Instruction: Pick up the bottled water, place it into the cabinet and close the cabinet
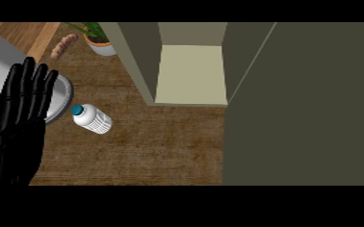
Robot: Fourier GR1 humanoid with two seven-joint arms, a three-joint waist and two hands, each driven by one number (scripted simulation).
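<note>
The cabinet [192, 72] stands open with its door [295, 106] swung out, the left hand [21, 120] rests open-fingered at the left edge, and the bottled water [92, 118] lies untouched on the counter [163, 149], everything undone.

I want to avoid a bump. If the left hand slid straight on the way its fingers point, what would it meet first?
The left hand points up the view, over the grey basin at the counter's left edge. That basin's rim comes first, probably; height is unclear. The bottle lies off to the right, out of that line.
</note>
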